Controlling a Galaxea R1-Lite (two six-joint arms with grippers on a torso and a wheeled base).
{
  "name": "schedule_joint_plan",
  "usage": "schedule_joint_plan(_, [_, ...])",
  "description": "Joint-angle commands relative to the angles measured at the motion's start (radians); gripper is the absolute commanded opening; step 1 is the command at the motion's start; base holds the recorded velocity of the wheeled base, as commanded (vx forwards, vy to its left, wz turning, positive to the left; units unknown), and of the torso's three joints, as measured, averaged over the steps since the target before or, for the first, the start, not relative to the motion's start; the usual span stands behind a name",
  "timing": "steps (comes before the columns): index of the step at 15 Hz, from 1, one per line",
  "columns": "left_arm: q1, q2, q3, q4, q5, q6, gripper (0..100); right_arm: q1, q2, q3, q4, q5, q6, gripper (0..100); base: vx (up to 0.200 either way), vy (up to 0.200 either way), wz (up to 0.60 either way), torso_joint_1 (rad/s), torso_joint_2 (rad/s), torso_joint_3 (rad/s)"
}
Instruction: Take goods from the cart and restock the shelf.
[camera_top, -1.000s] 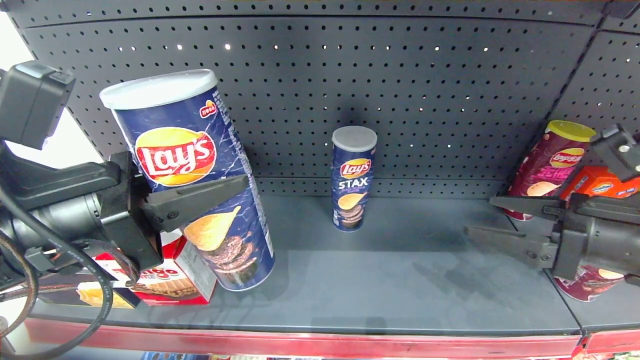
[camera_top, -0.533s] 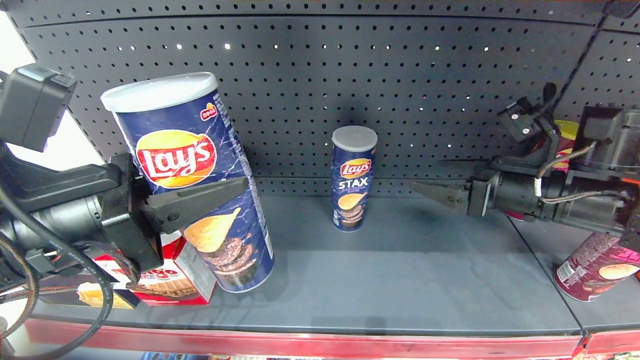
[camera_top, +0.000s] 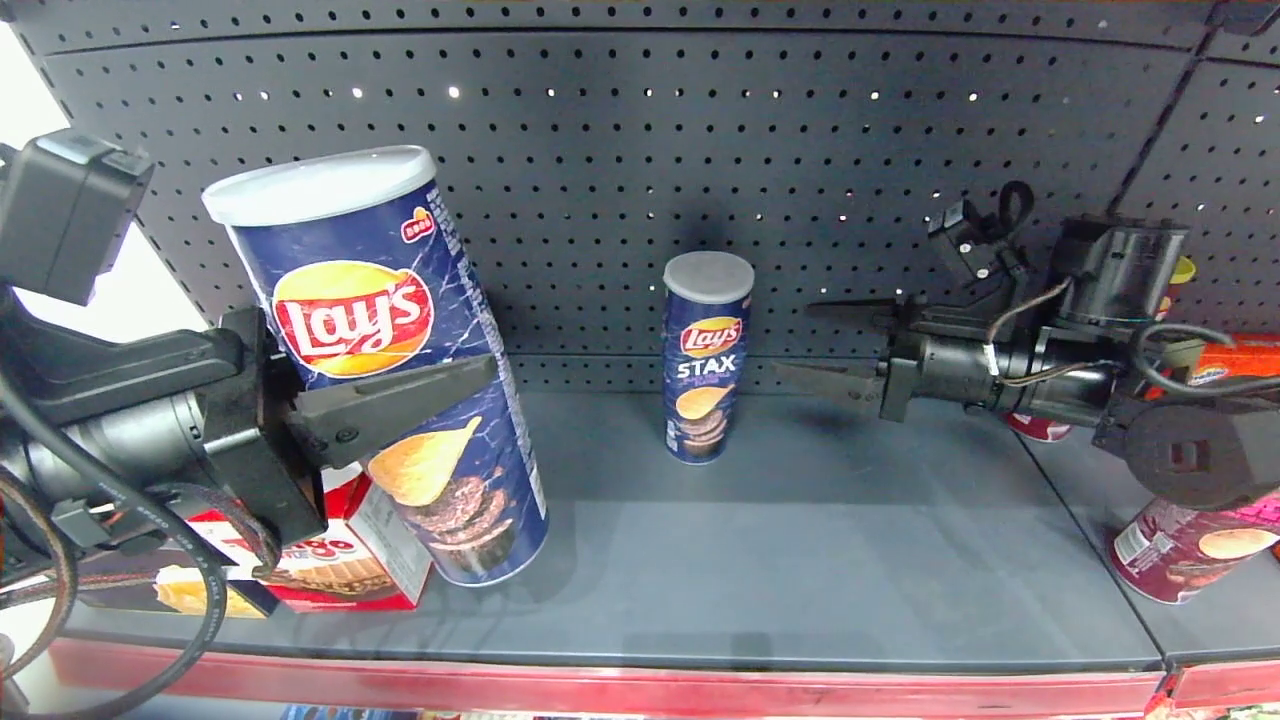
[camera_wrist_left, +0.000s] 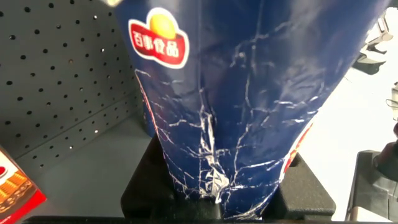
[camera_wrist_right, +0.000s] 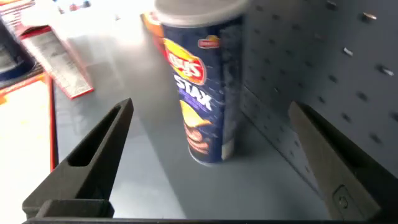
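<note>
A large blue chips can (camera_top: 385, 350) hangs tilted over the left part of the grey shelf (camera_top: 800, 570), with my left gripper (camera_top: 450, 375) shut around its middle. In the left wrist view the can's blue wall (camera_wrist_left: 249, 106) stands right in front of the camera, above the gripper (camera_wrist_left: 217, 199). A second blue chips can (camera_top: 705, 355) with a grey lid stands upright at the back centre of the shelf. My right gripper (camera_top: 815, 345) is open just to the right of it, pointing at it, apart from it. The right wrist view has this can (camera_wrist_right: 202, 93) ahead between the spread fingers (camera_wrist_right: 93, 162).
A red wafer box (camera_top: 330, 560) lies under the held can at the front left. Maroon chips cans stand upright at the far right, near an orange box (camera_top: 1235, 360). The pegboard (camera_top: 700, 150) closes the back. A red strip (camera_top: 600, 685) edges the shelf front.
My right arm has swung left from the shelf's right end, turned, and now points at the standing can. The left gripper and its can have hardly moved.
</note>
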Motion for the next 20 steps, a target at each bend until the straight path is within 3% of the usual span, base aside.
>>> schedule_joint_plan(1, [0.000, 0.001, 0.000, 0.000, 0.000, -0.001, 0, 0.002, 0.081, -0.060, -0.014, 0.052, -0.017, 100, 0.000, 0.000, 0.00, 0.000, 0.00, 0.000])
schedule_joint_plan(7, [0.000, 0.003, 0.001, -0.002, 0.000, -0.001, 0, 0.013, 0.218, -0.219, -0.032, 0.115, -0.029, 100, 0.000, 0.000, 0.00, 0.000, 0.00, 0.000])
schedule_joint_plan(20, [0.000, 0.001, 0.003, -0.002, 0.005, -0.001, 0, 0.070, 0.383, -0.282, -0.094, 0.129, -0.025, 100, 0.000, 0.000, 0.00, 0.000, 0.00, 0.000])
